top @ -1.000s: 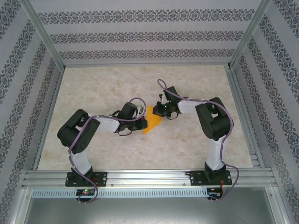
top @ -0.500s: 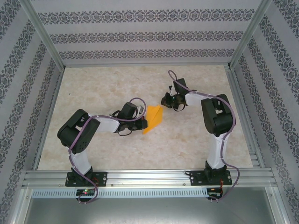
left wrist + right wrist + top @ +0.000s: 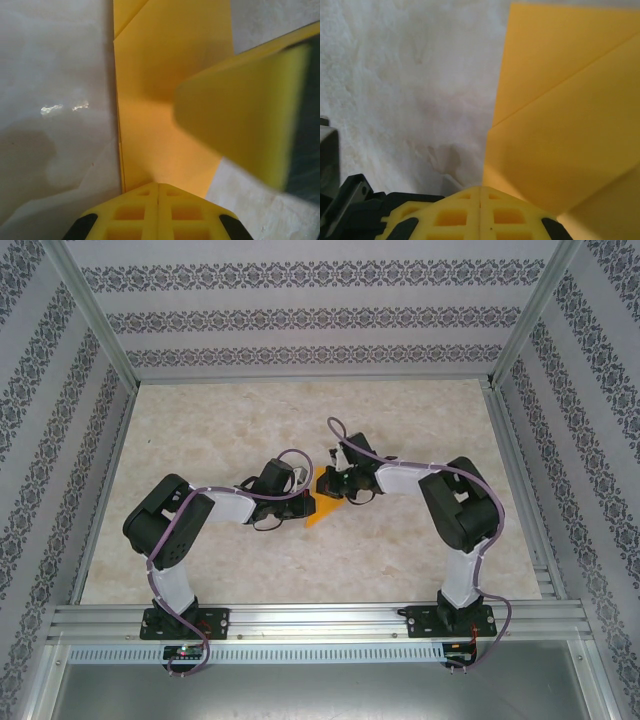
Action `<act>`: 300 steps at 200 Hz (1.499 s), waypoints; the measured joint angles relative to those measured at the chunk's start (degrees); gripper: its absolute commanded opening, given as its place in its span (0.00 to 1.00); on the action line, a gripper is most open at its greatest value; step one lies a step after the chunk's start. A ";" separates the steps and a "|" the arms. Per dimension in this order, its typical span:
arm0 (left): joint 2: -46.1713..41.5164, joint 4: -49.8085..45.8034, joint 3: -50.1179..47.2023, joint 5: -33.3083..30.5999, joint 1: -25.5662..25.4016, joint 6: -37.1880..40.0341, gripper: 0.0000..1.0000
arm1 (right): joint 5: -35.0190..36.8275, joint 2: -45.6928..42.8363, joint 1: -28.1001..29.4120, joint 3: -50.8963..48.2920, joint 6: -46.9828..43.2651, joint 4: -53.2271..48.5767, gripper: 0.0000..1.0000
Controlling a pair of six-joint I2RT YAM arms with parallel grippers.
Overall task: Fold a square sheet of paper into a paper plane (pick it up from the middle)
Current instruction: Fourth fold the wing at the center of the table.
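Observation:
The orange sheet of paper (image 3: 318, 517) lies partly folded on the table's middle, with diagonal creases on it (image 3: 570, 100). My left gripper (image 3: 310, 502) is shut, its yellow fingertips together and resting on the paper's near end (image 3: 165, 100). My right gripper (image 3: 326, 483) is shut too, its tip (image 3: 480, 189) down at the paper's edge from the opposite side. One right finger (image 3: 240, 125) lies across the paper in the left wrist view. Both grippers hide much of the sheet from above. The paper's edge seems to be held between the left pair of jaws.
The pale marble table top (image 3: 200, 420) is bounded by aluminium rails, one along the near edge (image 3: 320, 618), and by patterned walls on three sides. The two arm bases stand at the near rail.
The right gripper swung away to the back right half a second ago and has come back onto the paper, now covering its far part. The left arm has stayed put.

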 measured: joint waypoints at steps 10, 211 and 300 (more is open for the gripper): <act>0.00 0.00 0.00 0.02 0.00 0.00 0.00 | -0.13 0.87 0.13 -0.07 0.33 0.44 0.04; -0.66 -0.68 -0.50 6.43 -0.11 0.22 0.19 | -3.02 3.19 -0.90 -0.33 0.79 1.38 0.04; -3.37 -1.53 -3.85 5.03 -1.33 0.66 0.11 | -3.61 3.67 -0.98 0.33 0.59 0.57 0.03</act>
